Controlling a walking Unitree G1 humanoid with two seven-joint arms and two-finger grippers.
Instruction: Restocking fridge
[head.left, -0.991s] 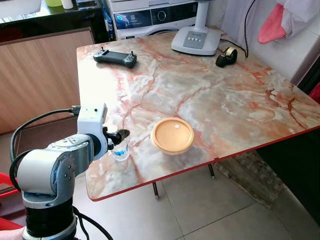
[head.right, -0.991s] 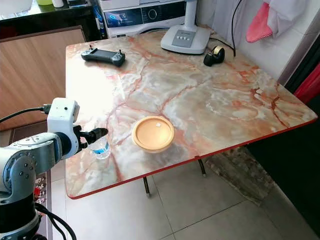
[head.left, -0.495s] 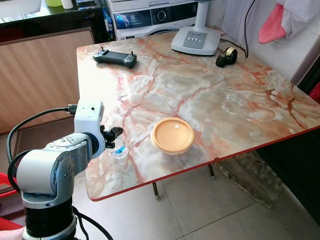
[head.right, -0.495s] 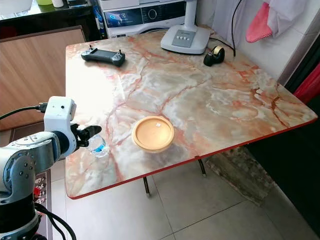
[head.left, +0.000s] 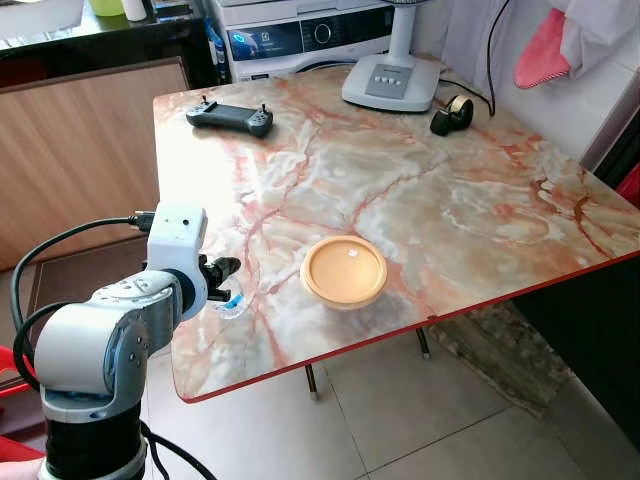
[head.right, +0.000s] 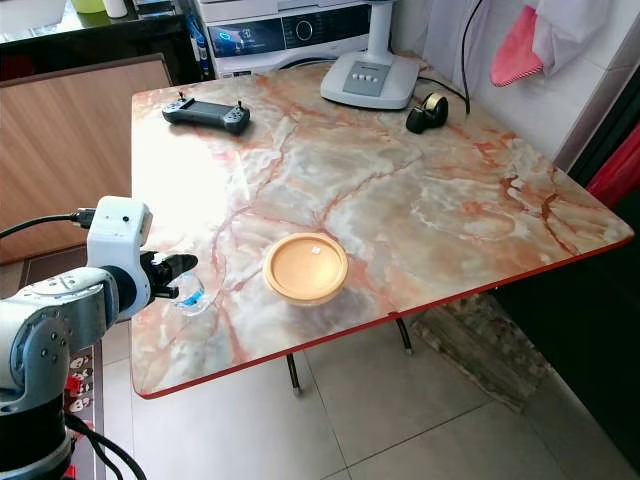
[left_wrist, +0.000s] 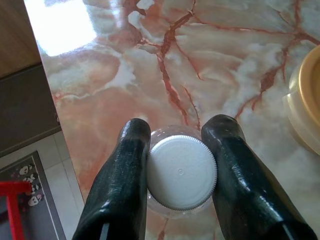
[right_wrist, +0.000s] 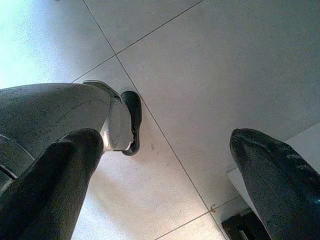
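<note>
Near the table's front left corner, the left gripper (left_wrist: 181, 172) has its two black fingers pressed on both sides of a small clear bottle (head.right: 188, 297) with a ribbed white cap (left_wrist: 182, 172); it seems to stand upright on the glossy marble table (head.left: 440, 200). Beside it lies a round orange lid (head.left: 345, 271). Further off rest a black controller (head.left: 229, 116) and a fan base (head.left: 392, 80). The right gripper (right_wrist: 165, 170) hangs spread apart over floor tiles (right_wrist: 210, 75).

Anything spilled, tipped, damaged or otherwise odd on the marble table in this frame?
Nothing is spilled or broken. The small water bottle stands near the table's near-left corner, the left gripper closed around its white cap. The orange-lidded container, controller and tape dispenser lie flat.
</note>
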